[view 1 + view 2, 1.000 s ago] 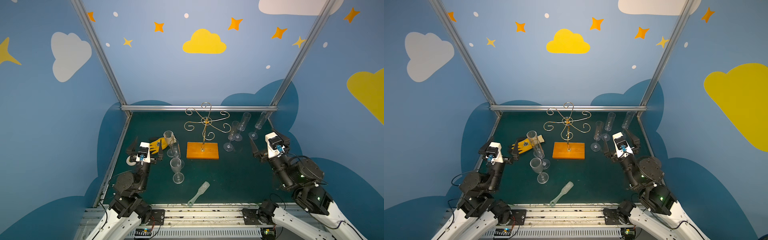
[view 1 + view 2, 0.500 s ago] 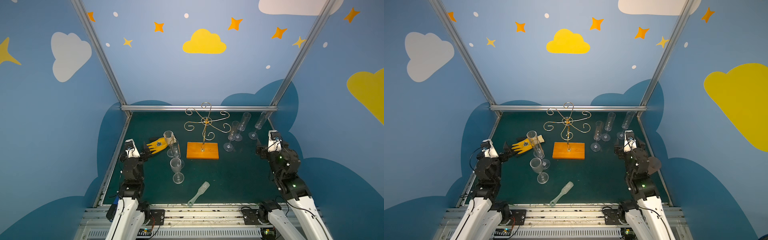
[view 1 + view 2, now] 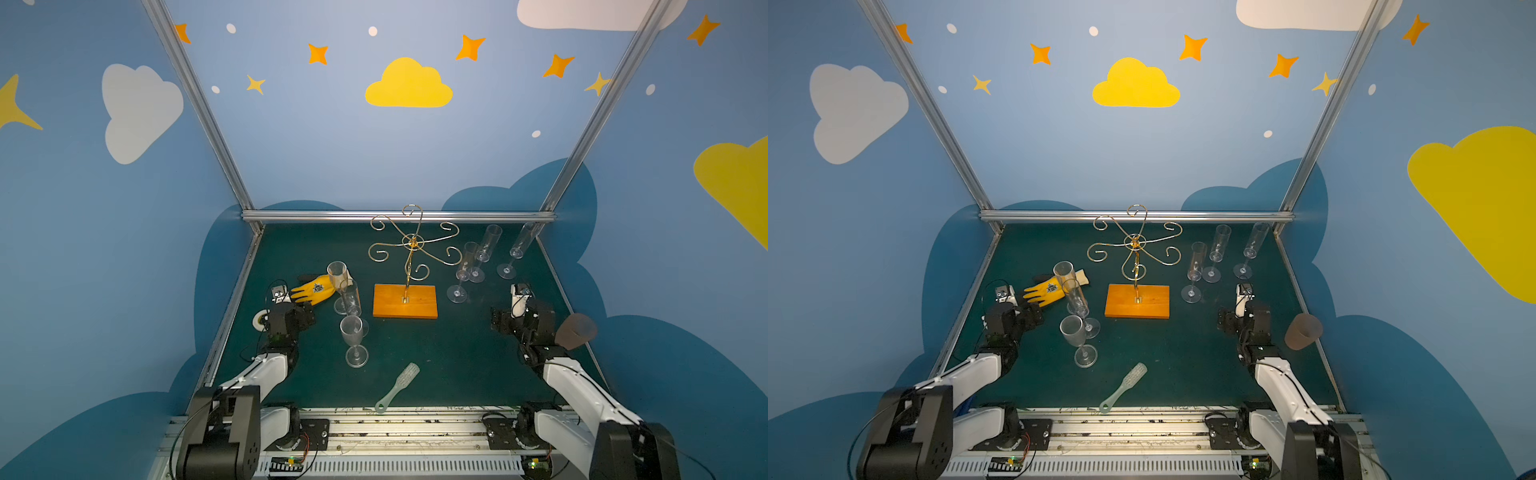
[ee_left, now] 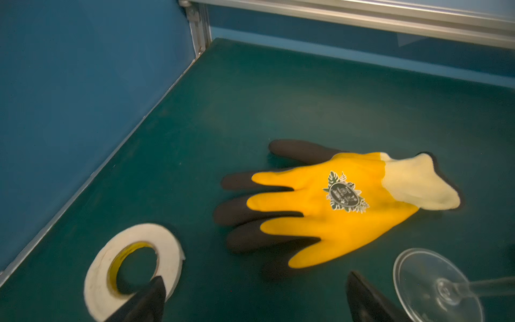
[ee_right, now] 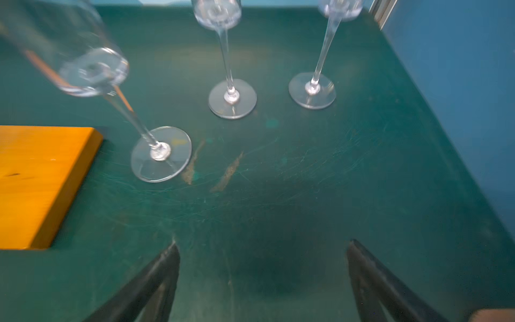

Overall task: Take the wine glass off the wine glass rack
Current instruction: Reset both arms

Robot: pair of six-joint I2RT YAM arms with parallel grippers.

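Observation:
The wine glass rack (image 3: 409, 266) (image 3: 1135, 266), gold wire on an orange base (image 3: 405, 302) (image 5: 36, 181), stands mid-table with no wine glass hanging on its arms. Three clear glasses (image 3: 353, 332) stand left of it and three flutes (image 3: 467, 266) (image 5: 161, 153) right of it. My left gripper (image 3: 306, 318) (image 4: 255, 278) is open and empty, low beside a glass foot (image 4: 437, 287). Near the right flutes my right gripper (image 3: 496, 323) (image 5: 264, 244) is open over bare mat.
A yellow glove (image 3: 313, 289) (image 4: 328, 209) and a tape roll (image 3: 259, 321) (image 4: 133, 264) lie by the left gripper. A clear brush (image 3: 399, 384) lies near the front edge. A brown cup (image 3: 575, 330) sits at the right arm's outer side.
Both arms have turned and sunk from a raised pose to low positions at the table's sides. The jaws stayed open. The rack and glasses have not moved.

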